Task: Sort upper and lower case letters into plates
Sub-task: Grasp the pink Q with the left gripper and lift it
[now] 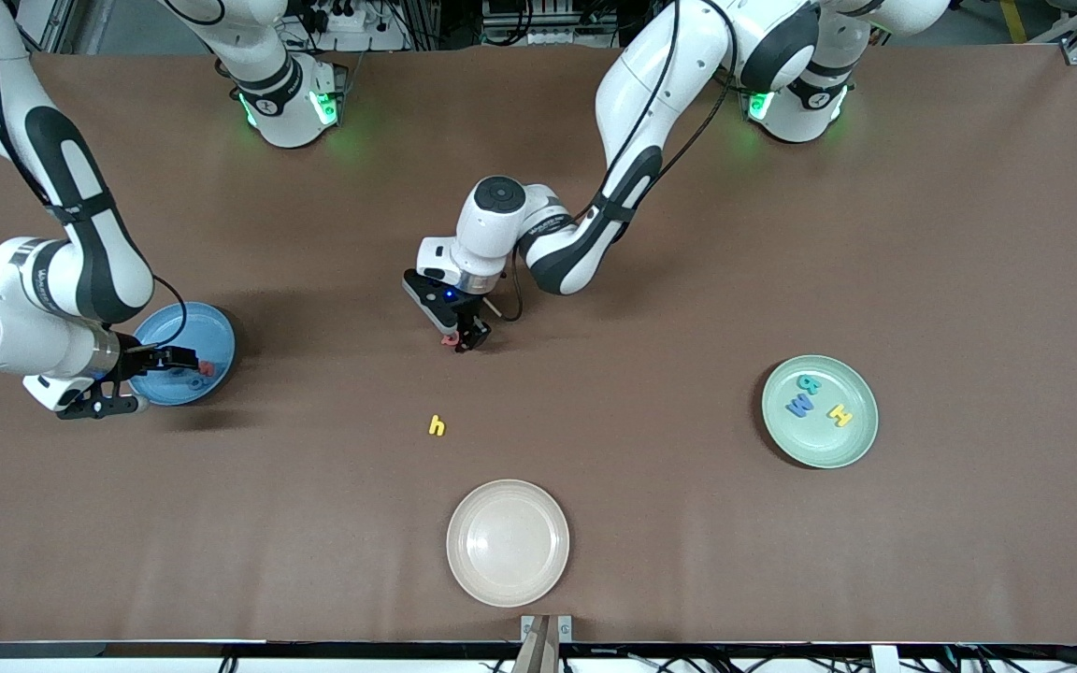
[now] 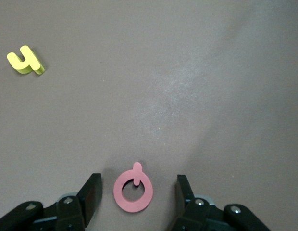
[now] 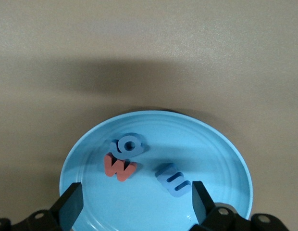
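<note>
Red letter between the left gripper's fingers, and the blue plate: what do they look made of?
The red letter looks like foam or soft rubber: a flat, fairly thick cutout with a dull, even surface and no shine, lying on the table between the left gripper's spread fingers. The blue plate looks like matte plastic, possibly melamine: smooth, evenly colored, with faint moulded rings and only soft highlights. Neither can be confirmed by sight alone.

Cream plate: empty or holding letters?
Empty. The cream plate shows only bare surface in the front view; the yellow letter lies on the table beside it.

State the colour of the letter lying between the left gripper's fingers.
Pink-red letter, clearest in the left wrist view.
</note>
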Controlling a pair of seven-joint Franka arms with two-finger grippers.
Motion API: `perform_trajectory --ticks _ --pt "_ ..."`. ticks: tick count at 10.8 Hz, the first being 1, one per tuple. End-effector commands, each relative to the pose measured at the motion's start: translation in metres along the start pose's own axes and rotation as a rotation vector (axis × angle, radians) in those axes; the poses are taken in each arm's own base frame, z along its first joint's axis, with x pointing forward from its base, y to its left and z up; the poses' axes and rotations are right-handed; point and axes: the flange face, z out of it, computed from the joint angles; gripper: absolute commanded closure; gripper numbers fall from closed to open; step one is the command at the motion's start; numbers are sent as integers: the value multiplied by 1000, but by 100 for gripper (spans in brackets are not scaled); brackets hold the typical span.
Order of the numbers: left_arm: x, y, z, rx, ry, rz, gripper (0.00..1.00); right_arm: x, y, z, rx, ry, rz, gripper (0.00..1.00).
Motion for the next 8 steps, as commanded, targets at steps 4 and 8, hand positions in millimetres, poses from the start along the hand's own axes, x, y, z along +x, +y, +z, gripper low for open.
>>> perform_trajectory --ticks 4,8 --pt "2 1 6 16 16 23 48 2 -2 1 11 -5 7 0" --pt "4 1 3 16 19 14 100 3 -7 1 10 -10 -2 0"
